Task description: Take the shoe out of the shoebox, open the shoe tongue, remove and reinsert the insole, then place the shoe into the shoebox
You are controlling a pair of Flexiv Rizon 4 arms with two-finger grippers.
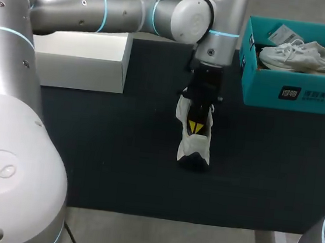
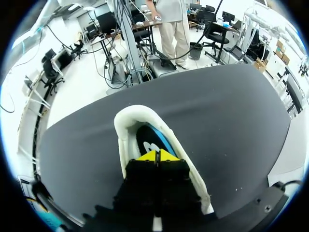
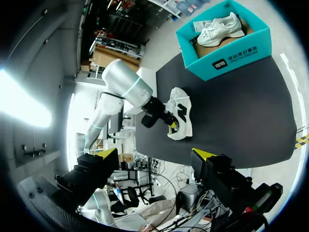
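**A:** Where was the shoe?

**B:** Out of the shoebox, on the tabletop near the middle. The left arm reached across to it, with the left jaws down inside the opening.

**A:** Pinching anything?

**B:** Their yellow tips were pressed together just at the blue insole. I couldn't tell whether an edge of it was caught between them. The right jaws were spread wide, well away from the shoe.

**A:** How would it handle?

**B:** I judged it light, with a soft padded collar that would give. The insole looked thin and floppy, best taken by its heel edge.

**A:** Anything in the way?

**B:** A second shoe already lay in the shoebox, which left less room there. A white box stood well apart.
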